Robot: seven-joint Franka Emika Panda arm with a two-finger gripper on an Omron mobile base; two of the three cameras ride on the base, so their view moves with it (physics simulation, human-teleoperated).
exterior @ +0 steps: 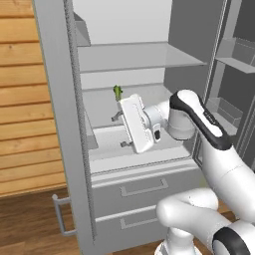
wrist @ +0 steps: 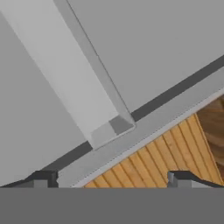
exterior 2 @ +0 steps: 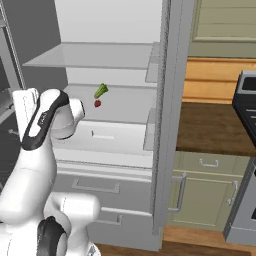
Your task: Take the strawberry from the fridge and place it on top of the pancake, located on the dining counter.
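The fridge (exterior: pixel 139 57) stands open, its pale shelves bare apart from two small items. On the middle shelf lies the strawberry (exterior 2: pixel 97 103), a tiny red berry just in front of a small green item (exterior 2: pixel 101 90). My gripper (exterior: pixel 119 130) is in front of the fridge above the crisper level, turned sideways toward the left door, a little below and in front of the green item (exterior: pixel 117 92). Its jaws are open and nothing sits between them. In the hand view the gripper (wrist: pixel 113 181) faces the door's inner edge. The pancake and the dining counter are out of view.
The fridge's left door (exterior: pixel 55 99) stands close to the gripper's left, and the right door (exterior 2: pixel 170 100) hems the other side. Two lower drawers (exterior: pixel 144 189) are shut. Door bins (exterior: pixel 229 109) hang at the right. Green cabinets (exterior 2: pixel 210 190) and a stove (exterior 2: pixel 245 100) stand beyond.
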